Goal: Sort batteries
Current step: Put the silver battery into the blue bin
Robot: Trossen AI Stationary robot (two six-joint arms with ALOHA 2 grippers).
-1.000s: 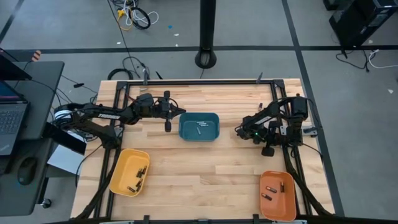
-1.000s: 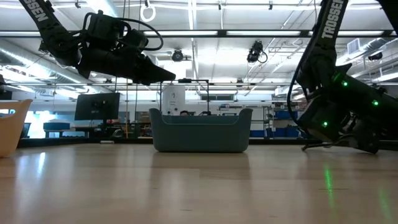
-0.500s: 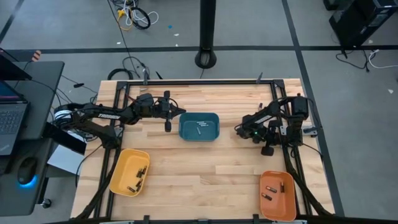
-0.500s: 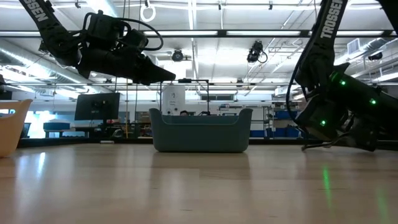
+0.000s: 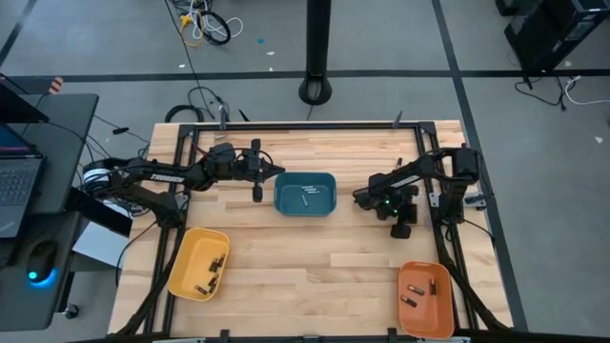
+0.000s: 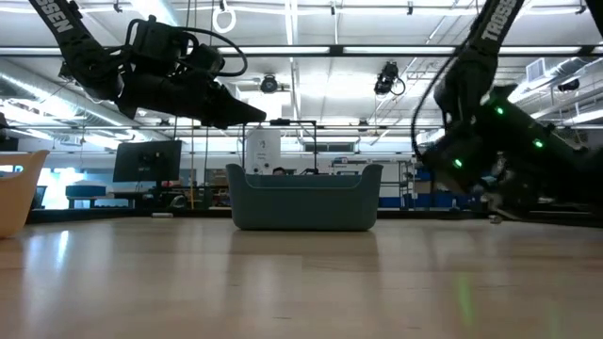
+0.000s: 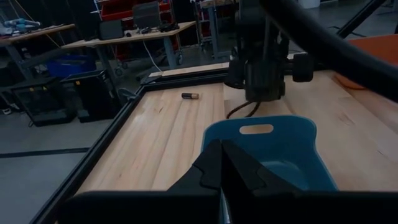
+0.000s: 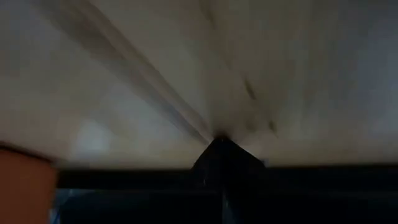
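Two hands, both pinched shut and empty. From the high view the left hand (image 5: 277,172) hangs just beside the blue bin (image 5: 306,193), which holds several batteries (image 5: 301,201); the right hand (image 5: 359,199) sits on the bin's other side. Sorted batteries (image 5: 213,268) lie in the yellow tray (image 5: 198,263), others in the orange tray (image 5: 426,297). Compared with a second ago, the right arm has swung in toward the bin; the left has not stirred.

Low view: the left hand (image 6: 252,115) is poised above the bin's rim (image 6: 303,171), and the right arm is still low over the worktop (image 6: 301,282).

Left wrist view: the closed fingers (image 7: 222,163) aim over the bin, and a stray battery (image 7: 190,96) lies on the planks beyond. To pick well, I judge a hand should open before descending and straddle the cell across its width.

Right wrist view: blurred worktop and part of the orange tray.
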